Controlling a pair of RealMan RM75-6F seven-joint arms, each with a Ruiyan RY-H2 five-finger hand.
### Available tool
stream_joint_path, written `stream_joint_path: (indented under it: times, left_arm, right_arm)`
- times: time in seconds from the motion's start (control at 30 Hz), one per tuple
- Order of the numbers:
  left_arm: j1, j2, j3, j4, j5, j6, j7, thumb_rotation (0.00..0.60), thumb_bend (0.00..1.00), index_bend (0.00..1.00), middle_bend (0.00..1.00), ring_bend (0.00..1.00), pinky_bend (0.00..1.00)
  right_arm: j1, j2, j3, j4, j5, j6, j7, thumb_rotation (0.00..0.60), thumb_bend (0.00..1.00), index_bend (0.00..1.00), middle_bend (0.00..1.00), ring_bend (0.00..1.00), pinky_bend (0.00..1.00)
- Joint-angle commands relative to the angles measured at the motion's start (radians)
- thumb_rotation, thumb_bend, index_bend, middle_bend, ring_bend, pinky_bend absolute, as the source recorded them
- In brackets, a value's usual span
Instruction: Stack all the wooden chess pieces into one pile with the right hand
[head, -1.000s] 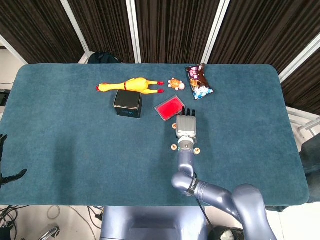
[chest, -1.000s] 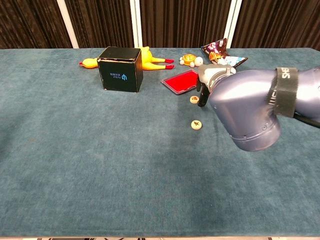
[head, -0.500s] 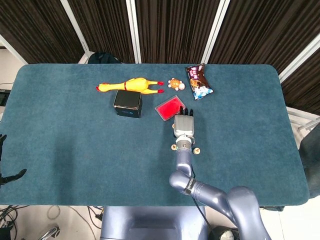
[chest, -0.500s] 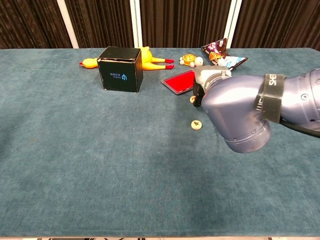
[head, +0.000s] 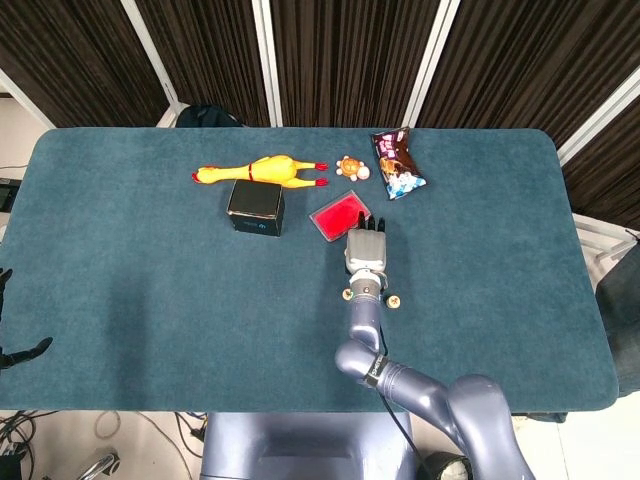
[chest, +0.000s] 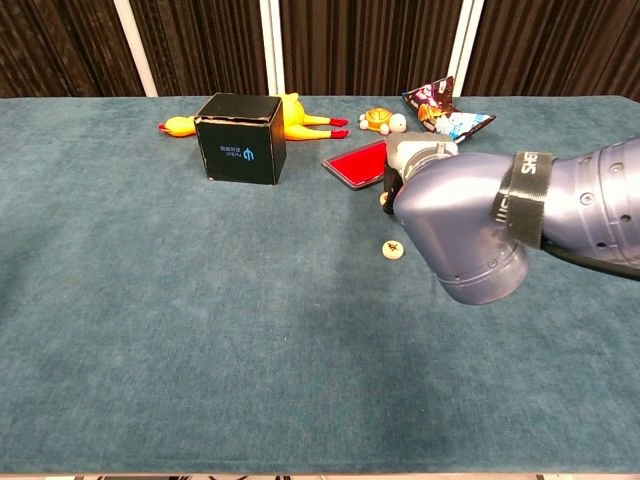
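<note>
Teal table (head: 150, 260); black box (head: 255, 205); yellow rubber chicken (head: 262, 171); red tray (head: 336, 214); tan chess piece (chest: 392, 249).

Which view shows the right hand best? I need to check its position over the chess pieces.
The head view: the right hand shows whole from above, fingers toward the red tray. In the chest view the arm hides most of it.

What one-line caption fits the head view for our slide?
Right hand reaches between two wooden chess pieces toward a red tray.
</note>
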Motion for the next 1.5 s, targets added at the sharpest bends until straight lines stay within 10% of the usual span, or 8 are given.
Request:
stream_joint_path:
  times: [0.03, 0.9, 1.5]
  left_arm:
    - [0.000, 0.000, 0.000, 0.000, -0.001, 0.000, 0.000, 0.600, 0.01, 0.04, 0.01, 0.00, 0.15]
    - [0.000, 0.002, -0.003, 0.001, -0.003, 0.000, -0.003, 0.600, 0.01, 0.04, 0.01, 0.00, 0.15]
    - [0.003, 0.000, 0.001, -0.005, 0.004, 0.010, 0.009, 0.600, 0.01, 0.04, 0.01, 0.00, 0.15]
  right_arm:
    - [0.003, -0.006, 0.006, 0.013, 0.000, -0.007, -0.002, 0.600, 0.42, 0.46, 0.00, 0.00, 0.00]
    - [-0.001, 0.002, 0.035, 0.007, -0.035, -0.012, -0.011, 0.600, 0.42, 0.51, 0.00, 0.00, 0.00]
    - [-0.272, 0.445, -0.081, -0.838, -0.010, 0.230, -0.129, 0.600, 0.42, 0.51, 0.00, 0.00, 0.00]
